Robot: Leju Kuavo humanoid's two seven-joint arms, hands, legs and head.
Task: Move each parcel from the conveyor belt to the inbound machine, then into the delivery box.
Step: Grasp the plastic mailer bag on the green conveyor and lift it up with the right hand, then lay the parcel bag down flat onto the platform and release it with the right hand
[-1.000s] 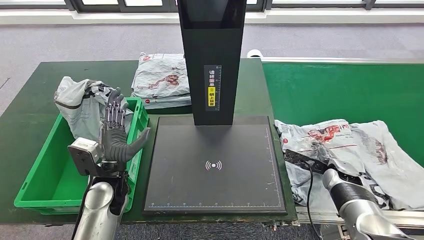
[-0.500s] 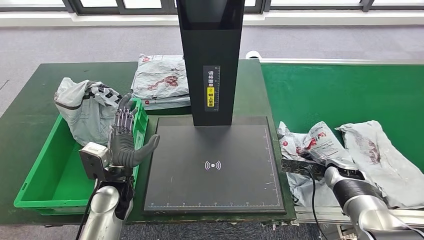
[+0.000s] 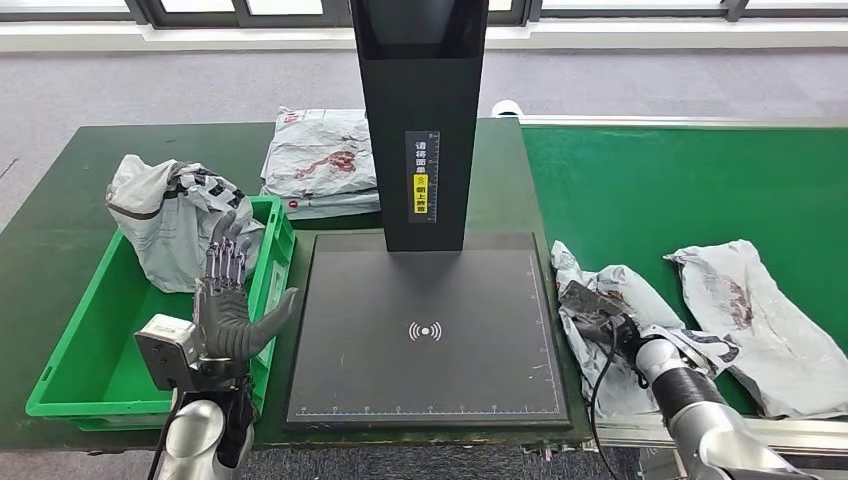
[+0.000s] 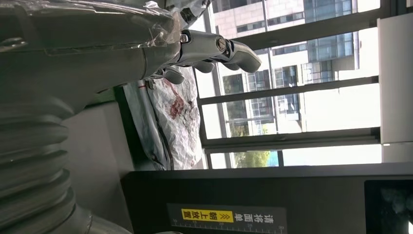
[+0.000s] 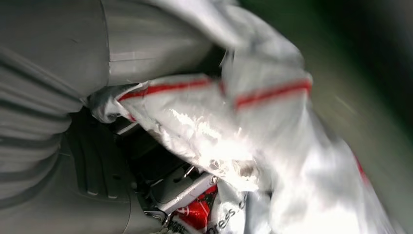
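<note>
Right now my right hand [image 3: 600, 312] has its fingers bunched into the crumpled grey-and-white plastic mailer parcel [image 3: 622, 300] at the near end of the green conveyor belt [image 3: 640, 170], beside the flat black scan plate of the inbound machine [image 3: 430, 335]. Grip looks closed on the film, though the right wrist view is blurred, so I can't tell how deep it is.

Plan for this step:
- Lift before moving sideways, so the loose bag clears the plate's edge instead of dragging over it.
- Carry it over the round target mark [image 3: 427, 330] and lay it flat, label side toward the black scanner column [image 3: 422, 120] (can't read which face has the label from here).
- Watch the trailing flap; thin film could slip out of a shallow pinch.
- Leave the second grey mailer [image 3: 745, 320] further right on the belt alone.

My left hand [image 3: 228, 300] is empty, fingers spread and pointing up, hovering at the inner rim of the green plastic delivery box [image 3: 75, 350]. One grey bagged parcel [image 3: 165, 215] already sits in the box's far end; another mailer [image 3: 322, 160] lies on the table behind it.
</note>
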